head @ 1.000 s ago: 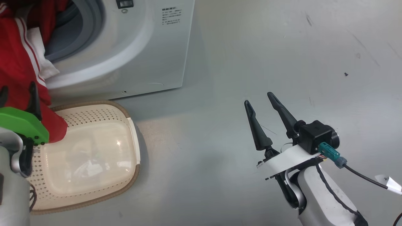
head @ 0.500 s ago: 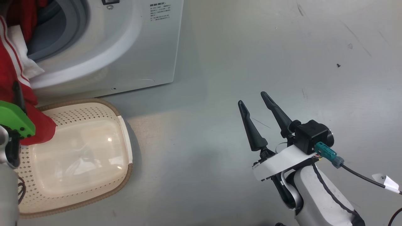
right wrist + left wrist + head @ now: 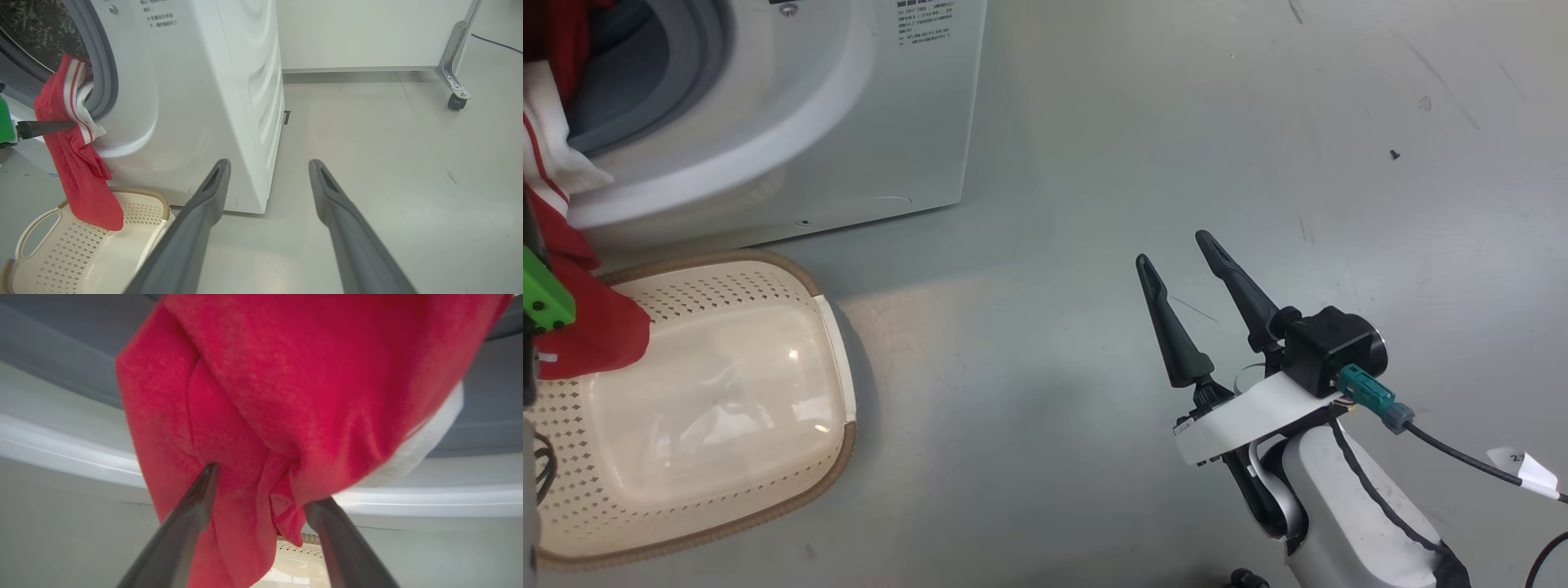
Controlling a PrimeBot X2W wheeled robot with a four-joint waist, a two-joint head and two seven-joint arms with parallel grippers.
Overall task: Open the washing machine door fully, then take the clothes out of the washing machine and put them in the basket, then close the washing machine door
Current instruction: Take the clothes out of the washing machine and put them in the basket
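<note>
Change since the earlier frames: the head camera is swinging, so everything on the floor is sitting further left in the head view. The left arm's green housing (image 3: 539,296) is showing as a sliver at that view's left edge.

Left gripper (image 3: 263,485): two long dark fingers are standing wide apart, clamping nothing. Bright red thin fabric clothes with white stripe trim (image 3: 79,167) are hanging down between them, brushing the inner side of one finger.

Right gripper (image 3: 1174,247): its fingers are spreading wide and holding nothing. It is hovering over the grey floor (image 3: 1258,122), well apart from the clothes. A teal plug (image 3: 1368,392) and a black cable with a white tag (image 3: 1529,474) are trailing from its wrist.

Surroundings: a big white box-shaped front-loading washing machine (image 3: 890,122) is standing with its grey rubber-ringed drum mouth (image 3: 107,81) uncovered. A metal frame leg on a caster (image 3: 455,98) is standing farther back.

Containers: a small cream perforated plastic basket with a brown woven-look rim (image 3: 727,287) is sitting just beside the machine's front, below the mouth. The clothes are spilling out over the mouth's lip, their lower end dangling into the basket's machine-side end. Whether it is touching the bottom cannot be told.
</note>
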